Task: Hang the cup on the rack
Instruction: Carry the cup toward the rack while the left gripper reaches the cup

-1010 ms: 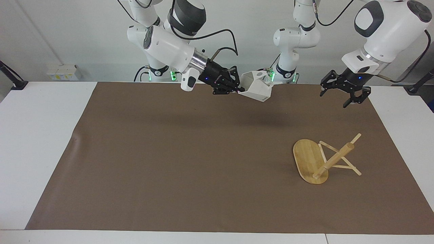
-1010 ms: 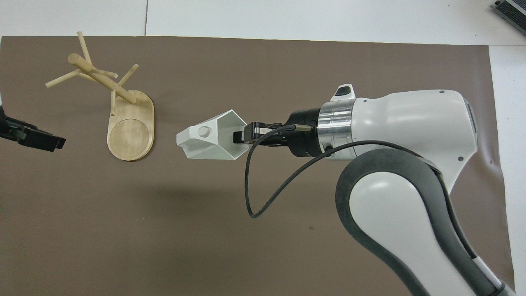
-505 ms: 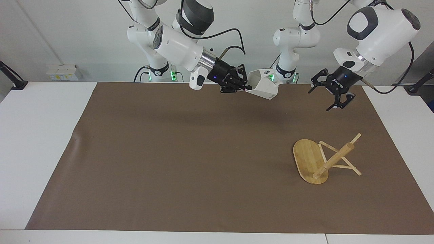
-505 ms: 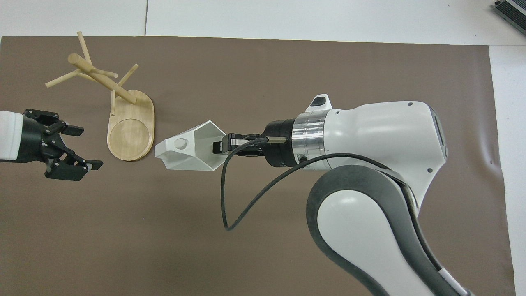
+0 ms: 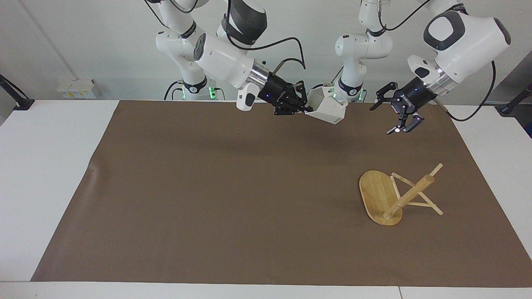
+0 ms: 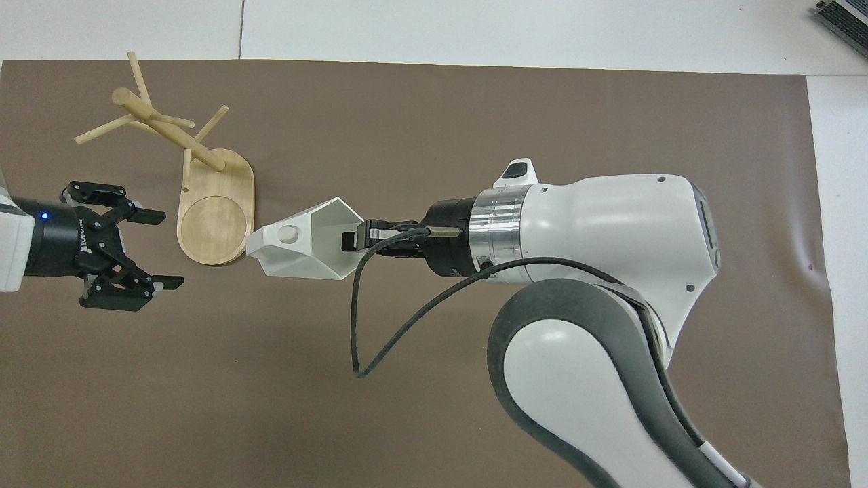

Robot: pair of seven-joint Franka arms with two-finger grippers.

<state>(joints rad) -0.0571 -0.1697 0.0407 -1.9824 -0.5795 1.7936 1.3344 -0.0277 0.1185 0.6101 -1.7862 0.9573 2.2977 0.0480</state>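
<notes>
The white faceted cup [image 5: 327, 109] hangs in the air over the brown mat, tipped on its side. My right gripper [image 5: 305, 109] is shut on its rim, and the handle with the round hole [image 6: 289, 234] points toward the left arm's end. In the overhead view the cup [image 6: 305, 238] lies beside the rack's base. The bamboo rack [image 5: 409, 197] stands on the mat toward the left arm's end, its oval base [image 6: 217, 217] flat and its pegs bare. My left gripper [image 5: 380, 120] is open and empty in the air, apart from the cup; it also shows in the overhead view [image 6: 171, 249].
The brown mat [image 5: 208, 187] covers most of the white table [image 5: 50, 166]. A black cable [image 6: 380, 318] loops below the right wrist.
My right gripper has carried the cup toward the left arm's end of the table. My left gripper has swung in over the mat toward the cup, fingers open.
</notes>
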